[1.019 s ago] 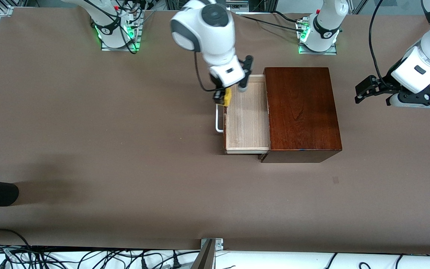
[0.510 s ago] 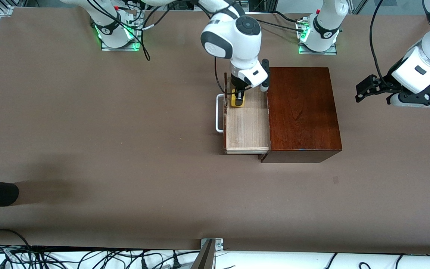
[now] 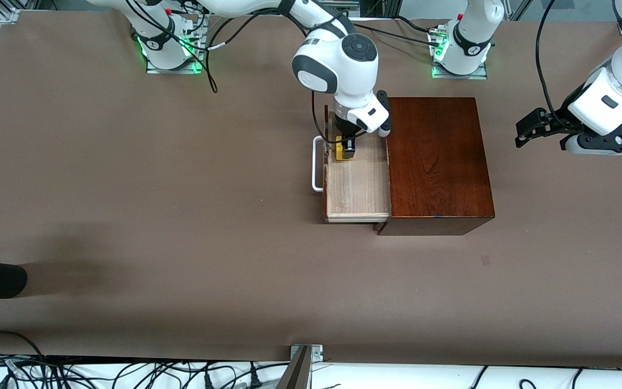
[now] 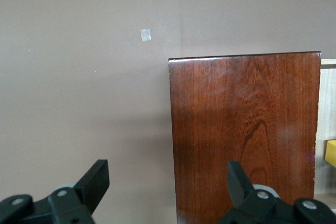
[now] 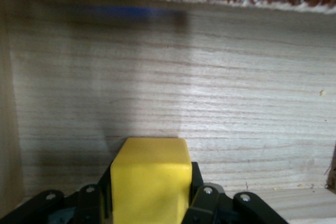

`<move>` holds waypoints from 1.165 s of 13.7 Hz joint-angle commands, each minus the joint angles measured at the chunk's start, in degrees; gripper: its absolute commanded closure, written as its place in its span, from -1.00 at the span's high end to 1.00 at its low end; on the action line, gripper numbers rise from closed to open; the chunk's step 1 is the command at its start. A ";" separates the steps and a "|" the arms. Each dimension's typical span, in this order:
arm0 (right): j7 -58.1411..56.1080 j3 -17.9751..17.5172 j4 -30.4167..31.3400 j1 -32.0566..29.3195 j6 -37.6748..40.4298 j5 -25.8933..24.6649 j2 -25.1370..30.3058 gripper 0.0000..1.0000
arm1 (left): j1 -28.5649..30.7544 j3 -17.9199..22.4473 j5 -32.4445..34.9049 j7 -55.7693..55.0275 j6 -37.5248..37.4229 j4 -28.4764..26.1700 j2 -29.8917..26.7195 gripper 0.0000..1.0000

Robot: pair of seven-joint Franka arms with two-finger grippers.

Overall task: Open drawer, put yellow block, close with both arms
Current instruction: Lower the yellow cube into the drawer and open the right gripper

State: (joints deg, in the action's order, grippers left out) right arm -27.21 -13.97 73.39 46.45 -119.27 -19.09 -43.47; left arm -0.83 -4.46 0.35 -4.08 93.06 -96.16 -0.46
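Gripping the small bright yellow cube [image 3: 342, 151] [image 5: 151, 177] between my right gripper's [image 3: 344, 148] black fingers [image 5: 206, 203], I am holding it over the pale light-wood drawer tray [image 3: 357, 186] [image 5: 168, 93], at the end of the tray nearer the arm bases. The drawer is standing pulled out of the glossy dark mahogany box [image 3: 436, 162] [image 4: 244, 129], its long axis running from the bases toward the front camera, its dark reddish front and white U-shaped handle [image 3: 316, 162] facing the right arm's end of the brown table [image 3: 127, 189]. My left gripper [image 3: 529, 129] [image 4: 163, 179] is waiting in the air with its fingers spread apart, over the table toward the left arm's end, beside the box
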 commanded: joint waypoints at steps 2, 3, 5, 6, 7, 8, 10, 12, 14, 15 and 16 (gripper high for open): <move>-3.10 -0.18 -1.58 -0.48 0.09 -1.21 -1.00 -1.00 | -0.14 -0.46 -0.18 0.66 -0.87 0.27 -0.69 1.00; -4.50 -0.18 -1.58 -0.83 0.09 -0.95 -1.00 -1.00 | -0.14 -0.46 -0.18 0.74 -0.78 0.45 -0.69 1.00; -4.69 -0.18 -1.41 -1.97 -0.26 -0.87 -1.09 -1.00 | -0.05 -0.38 -0.18 1.09 -1.04 0.45 -0.69 1.00; -3.91 -0.18 -1.40 -1.98 -0.35 -0.60 -1.09 0.53 | -0.14 -0.46 -0.09 1.01 -1.04 0.54 -0.69 1.00; -3.64 -0.18 -1.49 -1.98 -0.35 -0.60 -1.09 1.00 | -0.22 -0.55 0.35 1.09 -1.83 0.54 -0.69 1.00; -3.64 -0.18 -1.67 -1.98 -0.18 -0.60 -0.91 1.00 | -0.23 -0.55 0.70 1.09 -2.70 0.62 -0.69 1.00; -3.55 0.08 -2.19 -1.98 0.53 -0.86 -0.04 1.00 | -0.23 -0.46 0.70 1.36 -3.15 0.71 -0.86 1.00; -3.11 1.48 -3.15 -1.98 0.70 -0.69 2.68 1.00 | -0.40 -0.46 0.70 2.31 -3.33 2.11 -0.60 1.00; -3.11 2.46 -5.26 -4.50 2.01 0.71 5.66 1.00 | -0.40 -0.29 0.53 5.65 -3.85 2.21 -0.60 1.00; -3.11 2.37 -6.92 -6.96 3.24 3.15 7.33 1.00 | -0.23 -0.29 0.53 7.06 -4.20 2.21 -0.51 1.00; -3.20 2.63 -8.16 -9.51 4.30 5.62 8.74 1.00 | -0.14 -0.29 0.35 8.72 -4.73 2.21 -0.42 1.00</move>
State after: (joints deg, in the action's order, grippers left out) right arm -29.84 -10.91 66.90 41.77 -117.93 -17.34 -38.34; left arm -0.97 -4.89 0.37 0.90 90.04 -94.64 -0.58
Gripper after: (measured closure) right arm 0.000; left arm 0.000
